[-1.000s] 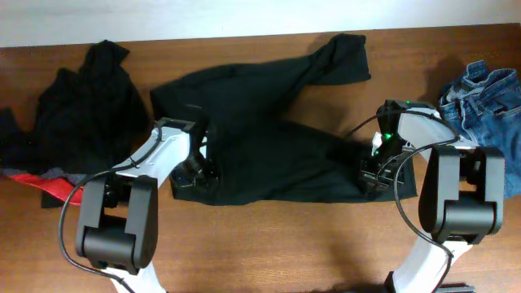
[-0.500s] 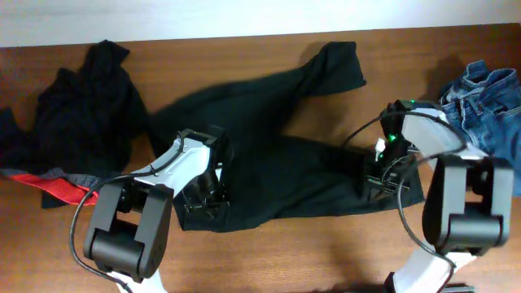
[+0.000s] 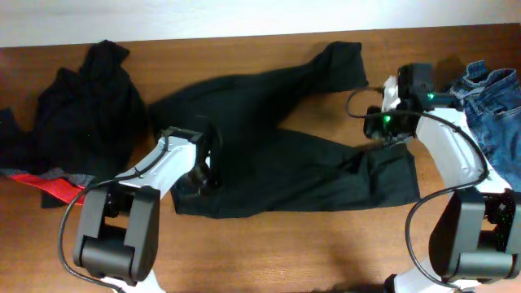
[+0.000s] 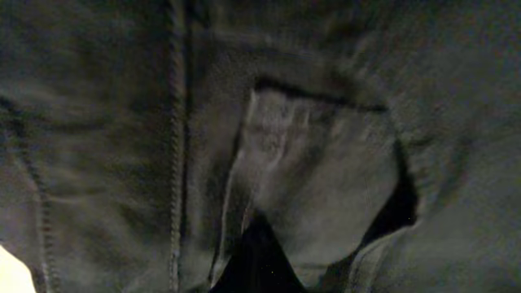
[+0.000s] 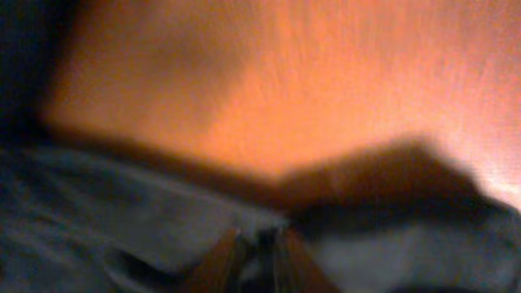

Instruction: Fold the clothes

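Long black trousers (image 3: 277,163) lie spread across the middle of the table, one leg reaching to the back right (image 3: 342,61) and the other lying along the front to the right (image 3: 391,179). My left gripper (image 3: 198,175) is pressed into their left end. In the left wrist view its jaws (image 4: 260,268) are shut, with a pinch of the dark cloth (image 4: 317,155) drawn up into them. My right gripper (image 3: 381,134) hovers at the far edge of the right leg, its fingers (image 5: 232,260) slightly apart in a blurred view, above cloth and bare wood.
A heap of black clothes (image 3: 89,106) with a red-and-grey edge (image 3: 57,183) lies at the left. Blue denim jeans (image 3: 496,98) lie at the right edge. The brown wooden table (image 3: 269,252) runs bare along the front.
My right gripper has let go of the trouser end, parted its fingers and moved up and back. My left gripper has shifted slightly toward the front with the cloth. The trousers have shifted and the right leg end now lies flatter.
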